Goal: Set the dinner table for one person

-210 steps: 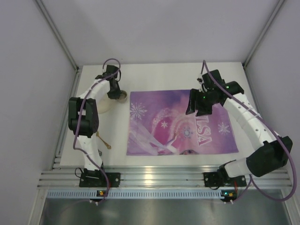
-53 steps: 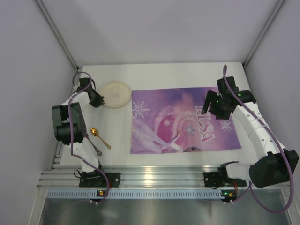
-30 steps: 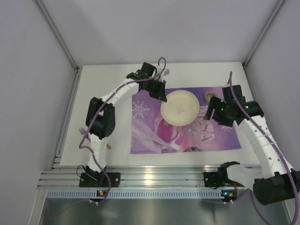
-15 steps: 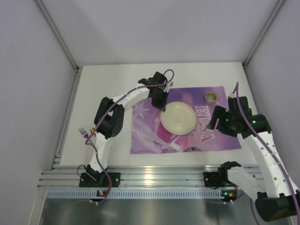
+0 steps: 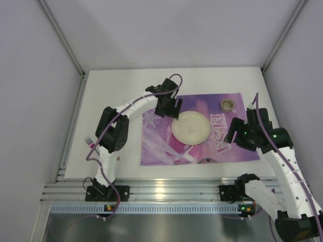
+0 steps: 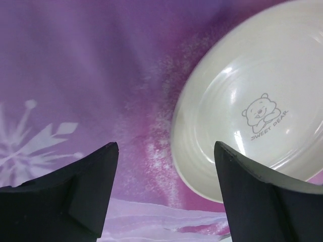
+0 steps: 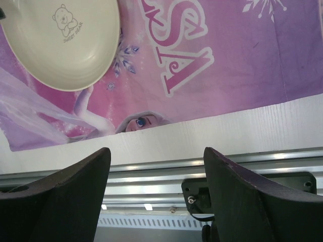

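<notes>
The dinner table is a white tabletop with a purple printed placemat on it. A cream plate with a bear print lies flat on the placemat's middle. My left gripper hovers at the plate's far-left rim. In the left wrist view its gripper stands open over the placemat, with the plate just ahead and nothing held. My right gripper is open above the placemat's right part. In the right wrist view it is empty above the table's near edge.
A small round cup stands at the placemat's far right corner. Cutlery tips peek out from behind the left arm at the left edge. An aluminium rail runs along the near side, and grey walls close in the table.
My left gripper has opened and let go of the plate, which now rests on the placemat. The right arm has drawn slightly nearer, still open.
</notes>
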{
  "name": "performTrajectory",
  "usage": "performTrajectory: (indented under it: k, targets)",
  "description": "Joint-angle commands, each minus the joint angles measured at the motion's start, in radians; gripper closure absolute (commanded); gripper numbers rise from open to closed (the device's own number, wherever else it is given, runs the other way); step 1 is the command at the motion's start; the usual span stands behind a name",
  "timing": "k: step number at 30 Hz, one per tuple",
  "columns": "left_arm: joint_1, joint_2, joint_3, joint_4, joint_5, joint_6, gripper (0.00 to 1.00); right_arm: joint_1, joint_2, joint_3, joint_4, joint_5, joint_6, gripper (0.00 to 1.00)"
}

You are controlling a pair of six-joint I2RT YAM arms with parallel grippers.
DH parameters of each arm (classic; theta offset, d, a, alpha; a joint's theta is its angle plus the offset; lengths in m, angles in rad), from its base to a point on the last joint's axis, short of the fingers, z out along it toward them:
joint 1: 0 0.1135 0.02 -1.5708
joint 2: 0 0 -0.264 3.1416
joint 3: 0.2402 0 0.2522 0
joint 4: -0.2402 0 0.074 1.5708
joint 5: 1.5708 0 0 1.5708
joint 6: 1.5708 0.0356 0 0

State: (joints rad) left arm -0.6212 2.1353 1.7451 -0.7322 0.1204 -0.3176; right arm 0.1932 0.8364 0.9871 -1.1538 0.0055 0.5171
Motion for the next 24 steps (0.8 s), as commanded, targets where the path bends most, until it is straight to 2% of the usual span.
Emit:
performTrajectory:
  k: [1, 3, 5, 6, 7, 9, 12, 15, 17, 21, 24]
  targets:
    - [0.03, -0.207, -0.015, -0.01, -0.242, -0.047, 0.17, -0.005, -0.019, 0.005, -0.006, 0.001, -0.002, 0.25]
    - [0.072, -0.27, -0.063, -0.087, -0.323, -0.11, 0.16, -0.006, -0.019, 0.008, 0.0, -0.001, -0.006, 0.25]
    - [0.17, -0.314, -0.117, -0.137, -0.361, -0.181, 0.16, -0.008, -0.02, 0.007, 0.003, -0.025, -0.012, 0.25]
    - [0.21, -0.336, -0.196, -0.177, -0.367, -0.205, 0.17, -0.006, -0.02, 0.005, 0.008, -0.036, -0.015, 0.25]
    - [0.297, -0.391, -0.243, -0.191, -0.373, -0.254, 0.18, -0.008, -0.02, 0.002, 0.012, -0.042, -0.017, 0.25]
    - [0.388, -0.451, -0.403, -0.206, -0.37, -0.296, 0.19, -0.008, -0.022, -0.004, 0.02, -0.059, -0.023, 0.25]
    - [0.593, -0.602, -0.598, -0.2, -0.344, -0.371, 0.2, -0.008, -0.023, -0.014, 0.029, -0.075, -0.034, 0.25]
    - [0.65, -0.718, -0.691, -0.246, -0.387, -0.426, 0.21, -0.006, -0.028, -0.028, 0.037, -0.093, -0.046, 0.25]
    - [0.661, -0.735, -0.719, -0.275, -0.416, -0.443, 0.2, -0.006, -0.034, -0.037, 0.04, -0.107, -0.051, 0.25]
    - [0.739, -0.788, -0.797, -0.274, -0.351, -0.446, 0.22, -0.002, -0.048, -0.054, 0.042, -0.125, -0.055, 0.25]
    - [0.744, -0.813, -0.849, -0.242, -0.309, -0.451, 0.26, 0.006, -0.063, -0.071, 0.04, -0.133, -0.052, 0.25]
